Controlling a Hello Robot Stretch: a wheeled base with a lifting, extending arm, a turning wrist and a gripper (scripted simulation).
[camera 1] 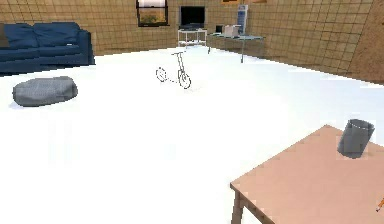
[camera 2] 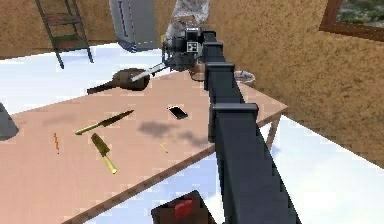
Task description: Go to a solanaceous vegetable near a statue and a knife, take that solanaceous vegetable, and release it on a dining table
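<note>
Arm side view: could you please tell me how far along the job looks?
Done: the robot stands at the brown wooden table, dark arm out over it. In hand: the tool is at a dark brown oval lump lying on the tabletop near a yellowish knife; whether it holds anything cannot be told. Left: lifting it, carrying it and releasing it.

Lighting: bright, even, diffuse. Floor (camera 1: 120, 140) near-white with glare. Soft grey shadow on surface (camera 2: 195, 135) beneath the hand (camera 2: 158, 67).
</note>
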